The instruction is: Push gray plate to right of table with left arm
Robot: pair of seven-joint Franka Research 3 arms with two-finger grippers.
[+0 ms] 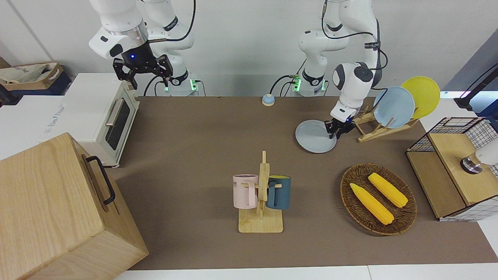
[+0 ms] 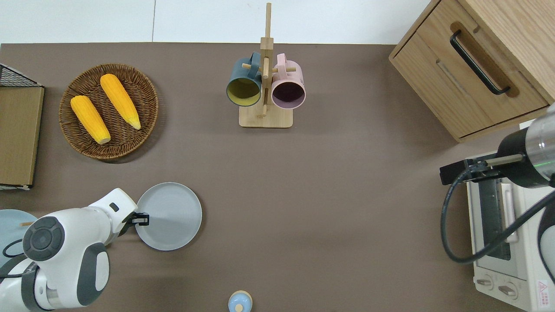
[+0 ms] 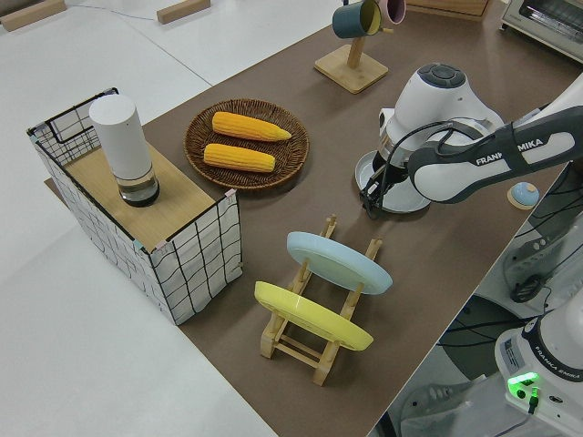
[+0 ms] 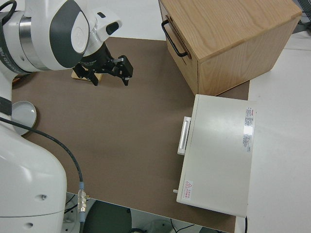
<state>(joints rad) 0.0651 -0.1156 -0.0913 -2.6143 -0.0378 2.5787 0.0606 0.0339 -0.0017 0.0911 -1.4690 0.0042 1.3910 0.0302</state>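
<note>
1. In the overhead view, the gray plate [image 2: 169, 216] lies flat on the brown table [image 2: 329, 195], in the lower left of the frame.
2. The left arm's end effector [image 2: 142, 219] sits at the plate's rim on the edge toward the frame's left, low and close to the table. Its fingers look drawn close together and hold nothing.
3. The plate therefore lies toward the frame's right from the end effector. A straight push that way should slide it across the open brown middle of the table.
4. The plate is round, so it has no long axis. The contact point sits near the plate's mid-height in the frame, which I judge should limit any turning.
5. The left arm is plainly the nearer one. The right arm's end effector [image 1: 142, 69] is parked, its fingers spread apart.
</note>
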